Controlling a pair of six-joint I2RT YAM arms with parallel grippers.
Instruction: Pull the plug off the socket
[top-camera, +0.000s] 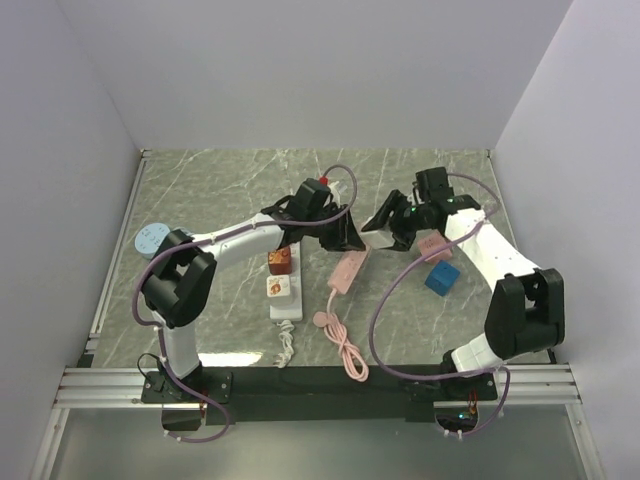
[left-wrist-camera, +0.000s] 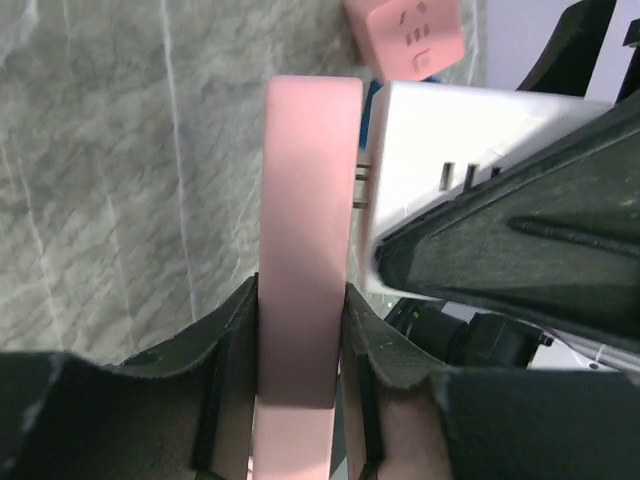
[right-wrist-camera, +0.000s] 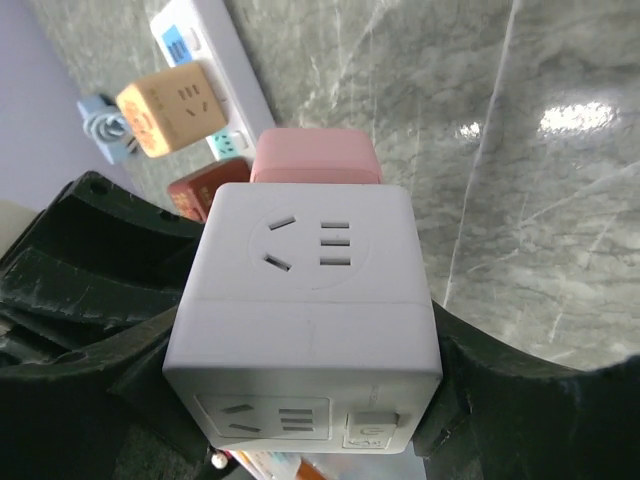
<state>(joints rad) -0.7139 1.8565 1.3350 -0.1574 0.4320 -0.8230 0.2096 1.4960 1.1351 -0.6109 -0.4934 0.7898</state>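
At mid-bench (top-camera: 220, 180): plug cube (right-wrist-camera: 305, 300) just right of socket strip (left-wrist-camera: 305, 240), prongs (left-wrist-camera: 358, 185) showing.
Left gripper (top-camera: 347, 232): clamps strip.
Right gripper (top-camera: 393, 222): clamps cube.

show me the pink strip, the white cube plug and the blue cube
pink strip (left-wrist-camera: 310, 240), left wrist view, narrow edge
white cube plug (right-wrist-camera: 310, 250), right wrist view, socket face
blue cube (top-camera: 441, 277), top external view, upper face

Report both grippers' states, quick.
Left gripper: shut on the flat pink plastic power strip.
Right gripper: shut on the white plastic cube adapter.
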